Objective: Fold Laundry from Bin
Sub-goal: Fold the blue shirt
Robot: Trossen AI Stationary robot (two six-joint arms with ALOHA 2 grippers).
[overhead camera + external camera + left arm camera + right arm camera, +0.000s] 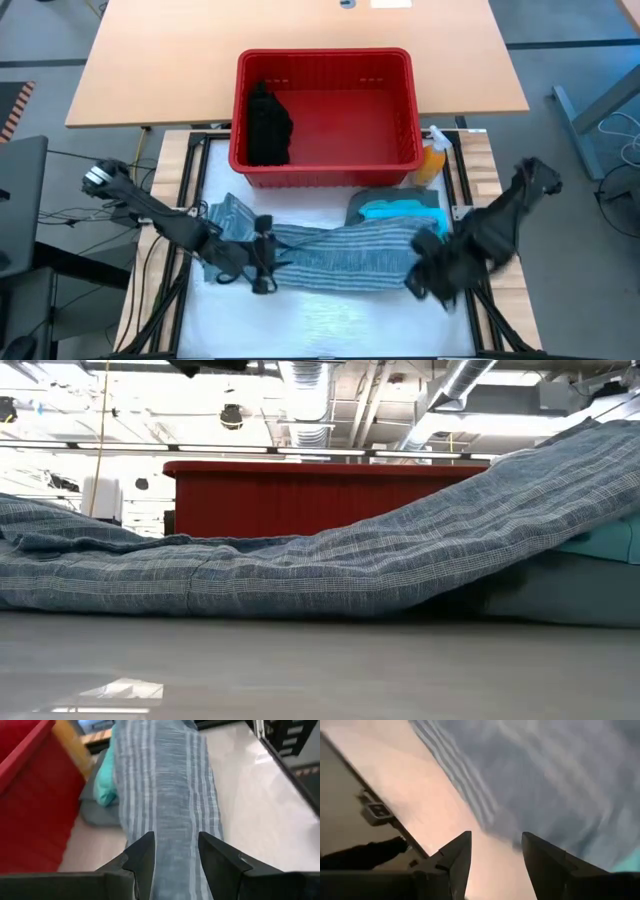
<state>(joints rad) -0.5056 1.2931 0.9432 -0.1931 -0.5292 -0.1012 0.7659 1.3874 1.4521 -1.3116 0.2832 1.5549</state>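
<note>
The table (300, 320) carried the red bin (325, 118) at its far side, a black garment (268, 125) inside at the left. The striped cloth (340, 255) lay stretched in front, one end over teal (400, 211) and grey (372, 203) clothes. The left gripper (262, 262) and right gripper (425, 280) stood spread above its ends.

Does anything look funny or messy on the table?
Yes. The striped cloth lies stretched out and wrinkly between the left hand and the right hand, with one end draped up over the teal garment. One black garment sits alone in the red bin.
</note>
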